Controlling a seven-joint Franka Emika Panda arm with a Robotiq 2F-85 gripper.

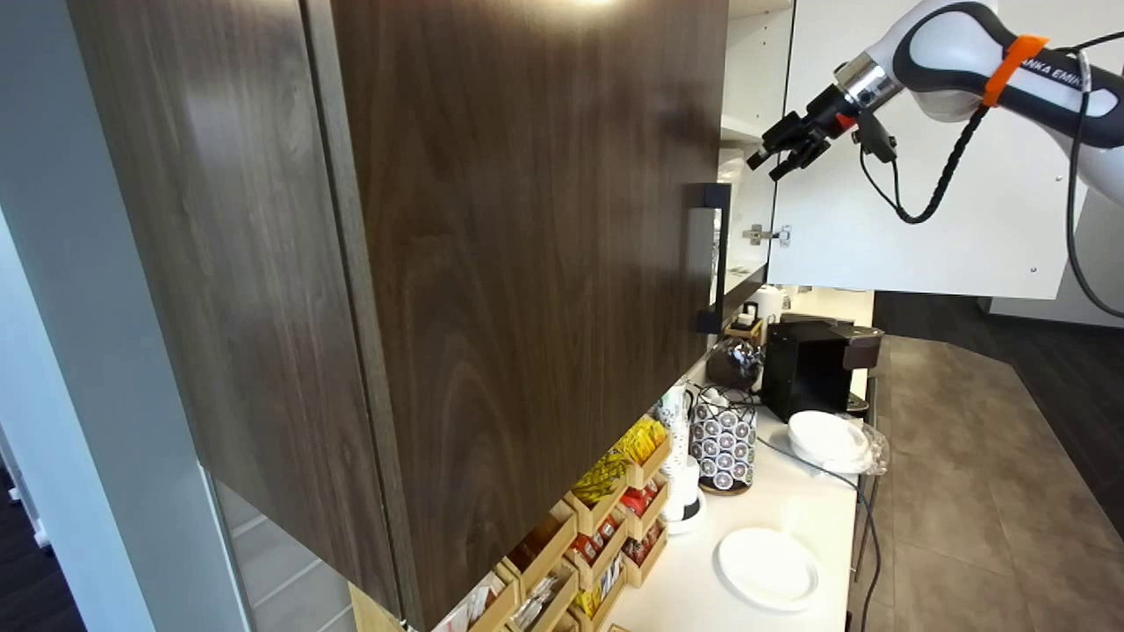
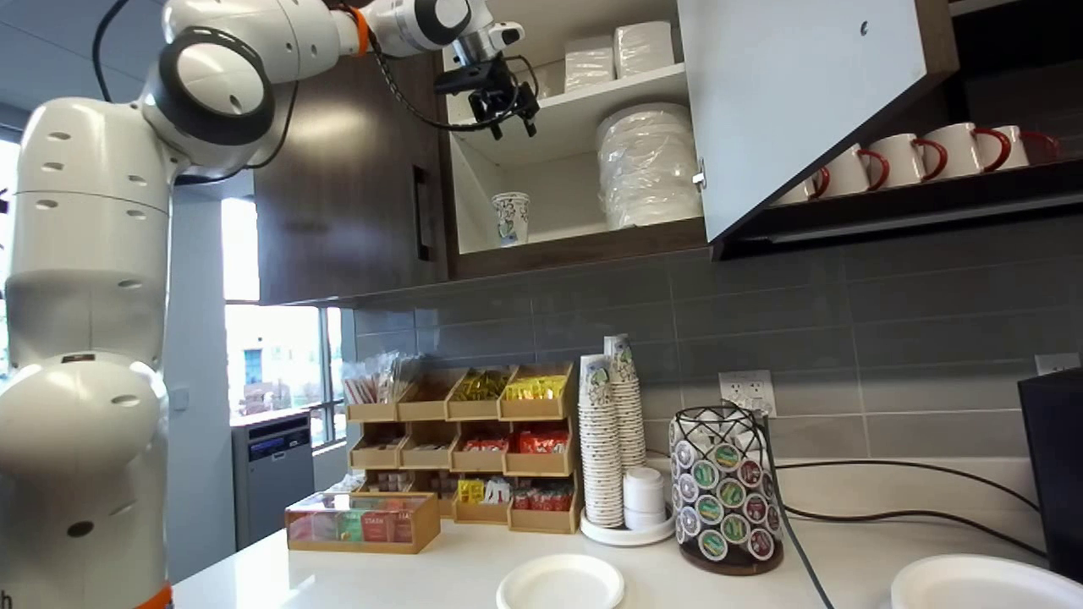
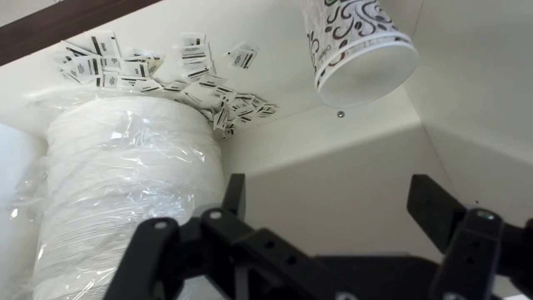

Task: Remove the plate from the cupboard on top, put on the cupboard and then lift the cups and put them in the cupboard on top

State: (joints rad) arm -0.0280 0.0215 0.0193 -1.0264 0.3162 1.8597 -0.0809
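The open cupboard [image 2: 584,247] has two visible shelf levels. A patterned paper cup [image 2: 512,218] stands upright on its lower shelf; it also shows in the wrist view [image 3: 322,50]. A plastic-wrapped stack of white plates [image 2: 647,165] stands right of the cup and fills the left of the wrist view [image 3: 129,179]. A white plate [image 2: 560,584] lies on the counter, also seen in an exterior view [image 1: 768,569]. Tall stacks of paper cups [image 2: 602,448] stand on the counter. My gripper [image 2: 514,131] is open and empty at the cupboard's opening, above the cup; its fingers show apart in the wrist view [image 3: 327,183].
The cupboard's open door [image 2: 804,101] stands out on one side, a closed dark door [image 1: 527,263] on the other. Condiment racks [image 2: 482,457], a pod holder [image 2: 728,499], a coffee machine [image 1: 803,364] and white plates or bowls [image 1: 825,441] stand on the counter. Small packets [image 3: 195,58] lie inside the cupboard.
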